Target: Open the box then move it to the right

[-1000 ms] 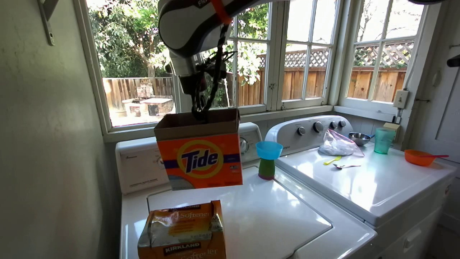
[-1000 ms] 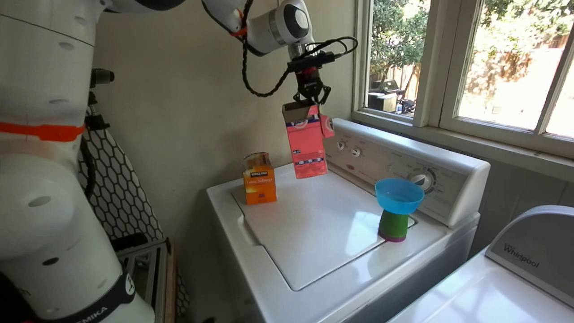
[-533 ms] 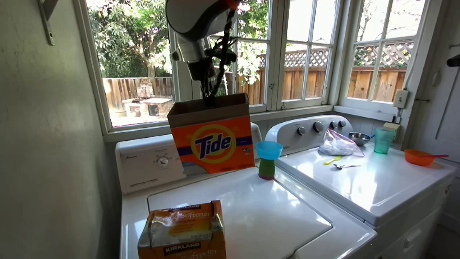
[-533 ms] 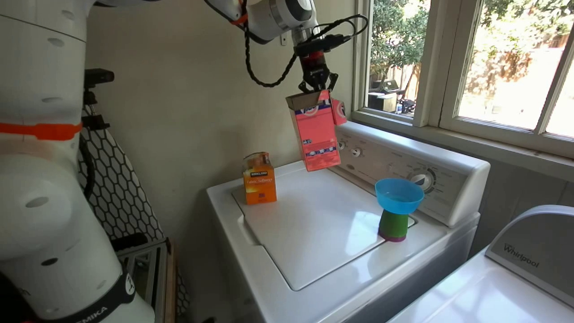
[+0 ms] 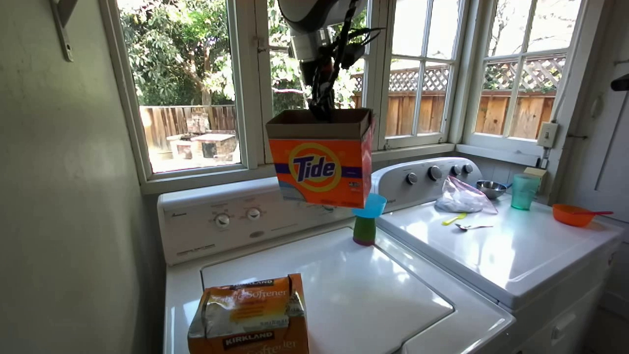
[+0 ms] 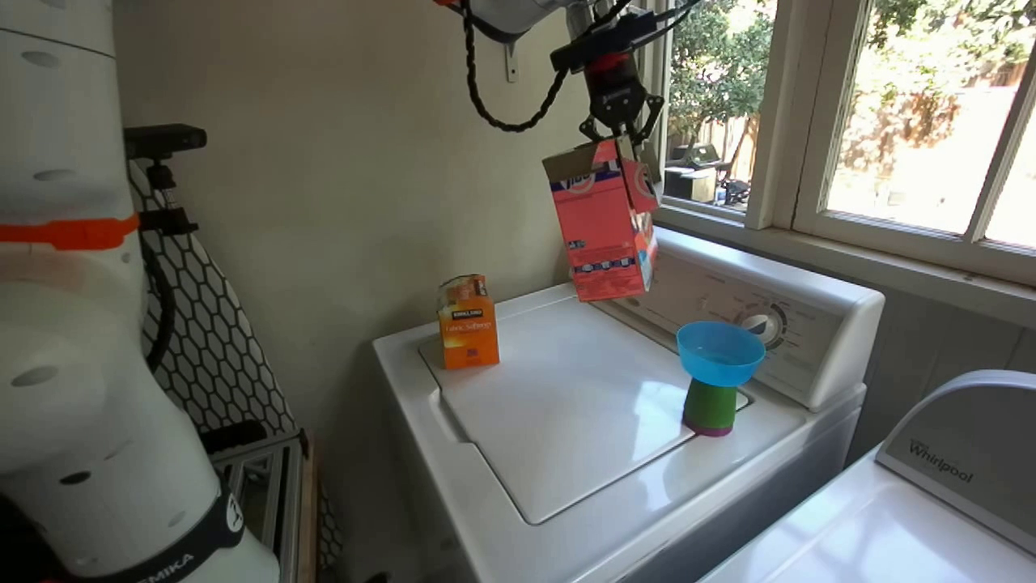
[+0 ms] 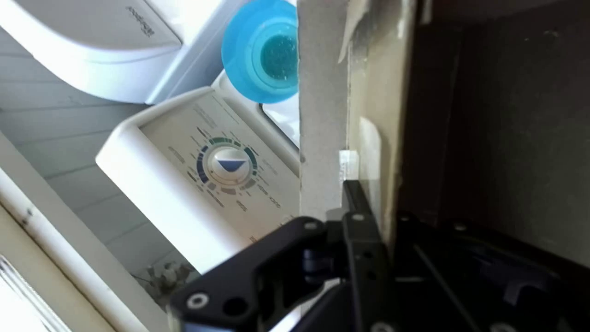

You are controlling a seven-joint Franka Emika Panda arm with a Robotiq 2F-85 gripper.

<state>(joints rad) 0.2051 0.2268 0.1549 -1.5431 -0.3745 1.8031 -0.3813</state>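
The box (image 5: 317,167), an orange Tide carton, hangs in the air above the back of the washer in both exterior views. Its top is open, with brown cardboard inside; its pinkish-red side (image 6: 603,235) shows a flap folded outward. My gripper (image 5: 322,115) is at its top edge, also in an exterior view (image 6: 627,134). In the wrist view the gripper (image 7: 378,207) is shut on a wall of the box (image 7: 322,110), one finger (image 7: 357,203) outside; the other is mostly hidden in the dark inside. The box tilts slightly.
A blue bowl (image 6: 720,354) on a green cup (image 6: 711,407) stands on the washer, partly behind the box in an exterior view. An orange Kirkland packet (image 5: 250,314) lies nearer. The dryer (image 5: 442,250) holds a plastic bag (image 5: 462,196), spoons and an orange bowl (image 5: 572,215). Windows stand behind.
My gripper has carried the box to the right and upward in both exterior views. The box now partly overlaps the blue bowl in an exterior view. The packet and cup have not moved.
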